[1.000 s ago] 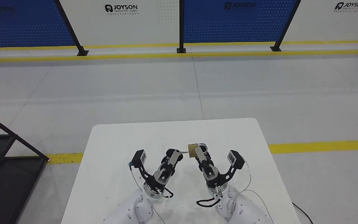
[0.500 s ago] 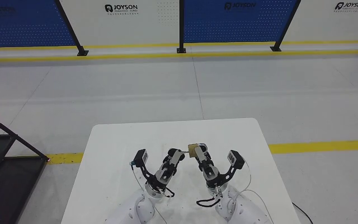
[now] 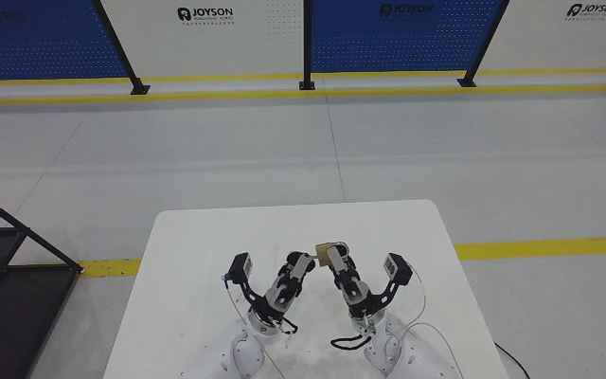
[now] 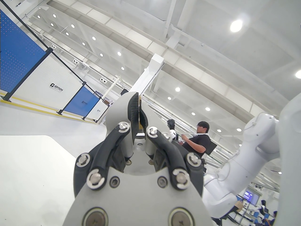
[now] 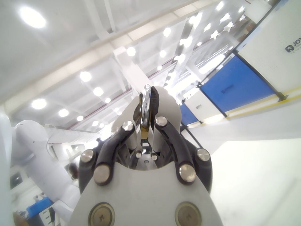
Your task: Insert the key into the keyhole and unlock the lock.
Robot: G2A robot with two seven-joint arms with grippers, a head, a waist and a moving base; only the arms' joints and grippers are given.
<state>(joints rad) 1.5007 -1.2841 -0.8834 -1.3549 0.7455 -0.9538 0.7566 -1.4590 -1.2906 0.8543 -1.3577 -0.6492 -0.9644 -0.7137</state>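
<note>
While your left tool is pinched shut on the key, you see the key's thin silvery shaft sticking out of the fingertips toward the lock. Your right tool is closed on the lock. The silver shackle shows at the fingertips and the brass body sits deeper in, toward the palm. From above, both tools are over the near middle of the table, with their tips angled toward each other. The lock is just beside the left tool's tip. You cannot tell whether the key touches the keyhole, because the fingers cover that spot. A black rack stands off the table's left side. Blue and white barriers line the far floor.
</note>
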